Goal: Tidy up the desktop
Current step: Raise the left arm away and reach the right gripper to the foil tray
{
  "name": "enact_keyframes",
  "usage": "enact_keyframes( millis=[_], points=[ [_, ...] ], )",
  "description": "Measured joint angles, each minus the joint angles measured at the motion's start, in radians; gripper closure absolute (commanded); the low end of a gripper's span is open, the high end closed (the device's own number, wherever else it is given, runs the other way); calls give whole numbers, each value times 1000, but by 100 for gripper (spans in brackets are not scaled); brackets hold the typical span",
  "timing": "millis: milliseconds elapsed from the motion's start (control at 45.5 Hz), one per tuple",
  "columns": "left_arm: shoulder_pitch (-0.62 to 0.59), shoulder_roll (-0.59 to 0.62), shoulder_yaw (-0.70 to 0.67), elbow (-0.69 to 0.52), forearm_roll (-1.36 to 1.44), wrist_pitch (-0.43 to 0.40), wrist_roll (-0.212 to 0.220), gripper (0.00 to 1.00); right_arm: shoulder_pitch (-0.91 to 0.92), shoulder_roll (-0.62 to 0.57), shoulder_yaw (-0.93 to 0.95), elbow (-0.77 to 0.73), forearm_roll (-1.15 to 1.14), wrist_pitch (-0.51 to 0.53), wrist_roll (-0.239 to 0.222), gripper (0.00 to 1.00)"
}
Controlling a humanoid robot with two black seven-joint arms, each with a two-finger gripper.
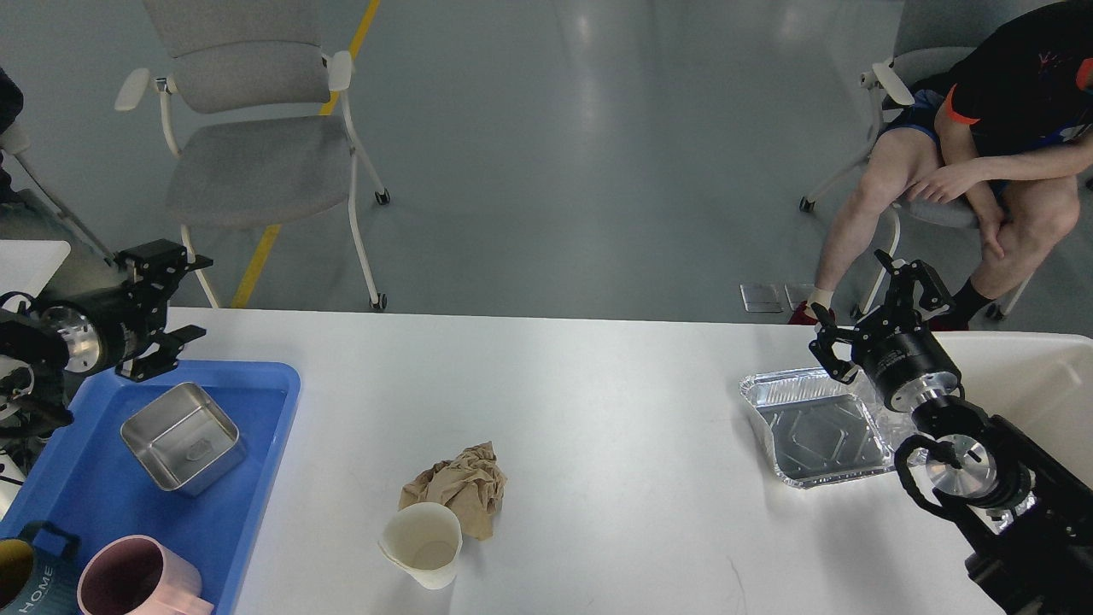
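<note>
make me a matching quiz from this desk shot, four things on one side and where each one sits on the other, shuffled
Things:
1. steel square container
2. foil tray
3. crumpled brown paper
4. pink mug

Places:
A. touching the white paper cup, mid desktop
B. near corner of the blue tray, at the picture's bottom edge
C. right side of the desktop, below the right claw
D. middle of the blue tray, below the left claw

Pairs: 1-D, 2-C, 3-A, 4-B

A single head camera looks forward and steeply down from close above the white worktop (pixel 598 410), arms entering from both lower sides, grey floor (pixel 555 128) and chairs beyond.
</note>
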Motion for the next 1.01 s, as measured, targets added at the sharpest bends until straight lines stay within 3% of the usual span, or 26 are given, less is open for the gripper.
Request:
enact_keyframes(
  millis=[220,417,637,813,1010],
  points=[
    [0,-252,-258,-18,-1,36,-66,4,-1,0,-1,0,0,0,0,0],
    [18,-531,-453,5,0,38,-91,4,2,-3,-1,0,-1,0,0,0],
    [69,-654,-557,28,2,38,-131,4,16,-28,-3,8,0,16,-8,0],
    [113,-667,-556,28,2,40,-134,4,21,-223,-66,72,-1,45,-30,0],
    [157,-669,-544,19,0,47,-135,4,133,-619,-452,216,-2,94,-156,0]
  ],
)
